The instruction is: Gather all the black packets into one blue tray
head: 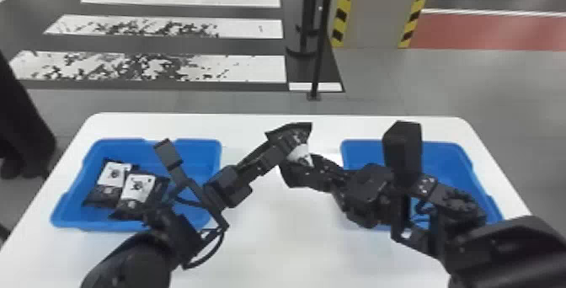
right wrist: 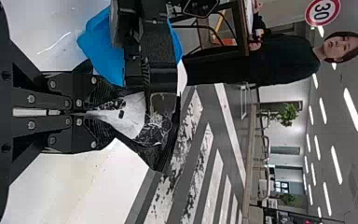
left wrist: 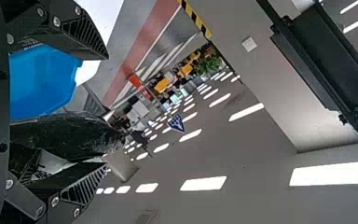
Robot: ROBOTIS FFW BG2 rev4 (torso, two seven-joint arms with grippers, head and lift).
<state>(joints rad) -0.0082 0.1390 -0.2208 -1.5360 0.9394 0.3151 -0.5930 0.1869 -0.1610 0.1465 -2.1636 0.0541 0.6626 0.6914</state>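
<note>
The left arm slants from the near left toward the far middle; the right arm bends in from the near right, pointing left. Above the white tabletop [head: 278, 241], the right pincer [head: 297, 166] is closed on a black-and-white plastic packet [head: 301, 133]. The left pincer [head: 281, 147] stands wide open, the packet between its fingers. Two black-and-white packets [head: 139, 188] lie in the left blue plastic tray [head: 202, 152].
</note>
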